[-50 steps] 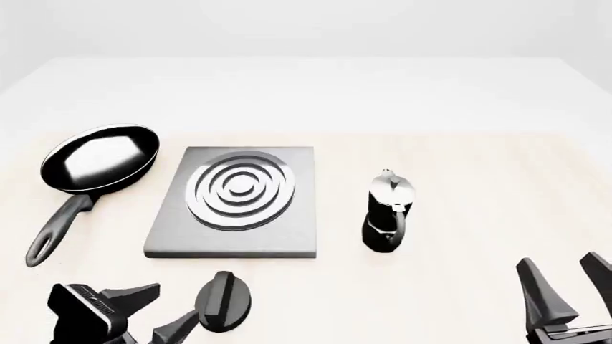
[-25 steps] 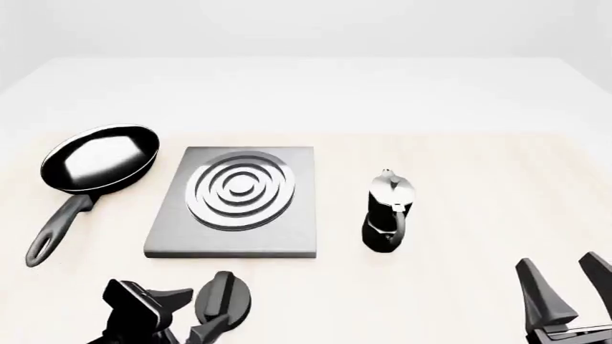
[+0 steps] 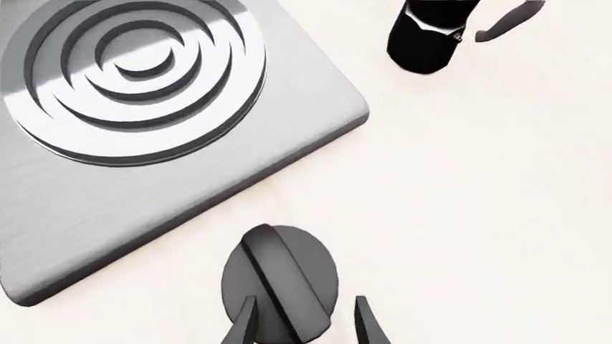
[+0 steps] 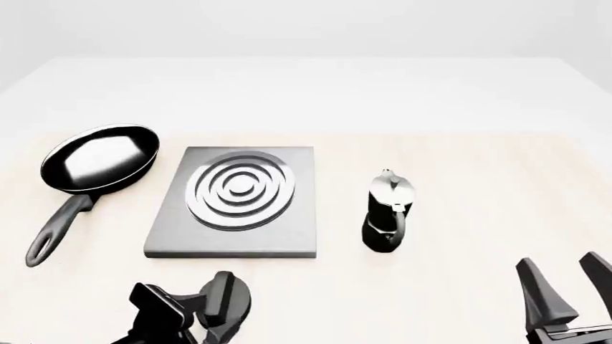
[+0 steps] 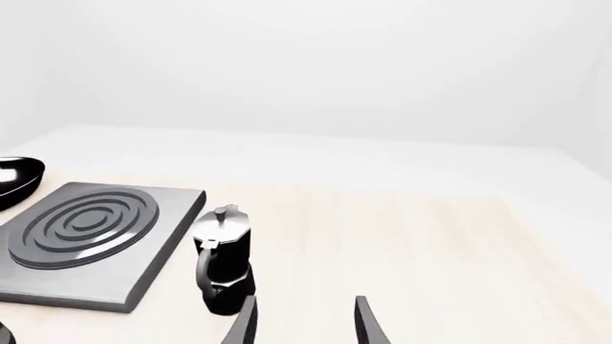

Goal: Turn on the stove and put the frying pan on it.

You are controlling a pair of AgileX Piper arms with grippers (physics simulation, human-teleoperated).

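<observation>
The table is a pale, light-wood surface with faint grain; beyond its far edge the room is plain white, with no features. No brand, label or writing is readable on any item.

The stove lies flat on the table: a square grey metal slab with concentric silver rings. All places below are given relative to it.

- Frying pan: on the table to the left of the stove, just apart from its far left corner. The inside is glossy and holds nothing. The long black handle runs toward the near edge of the table.
- Knob: round, black, with a raised ridge; on the table in front of the stove, near its front edge but not touching it.
- Coffee pot: black and silver, upright, to the right of the stove, lid closed; contents cannot be seen.

Left claw: in front of the stove, at the knob. The fingers are wide open, one to each side of the ridge. Contact with the ridge cannot be confirmed.

Right claw: well to the right of the stove, near the front table edge. The fingers stand apart and hold nothing.
</observation>
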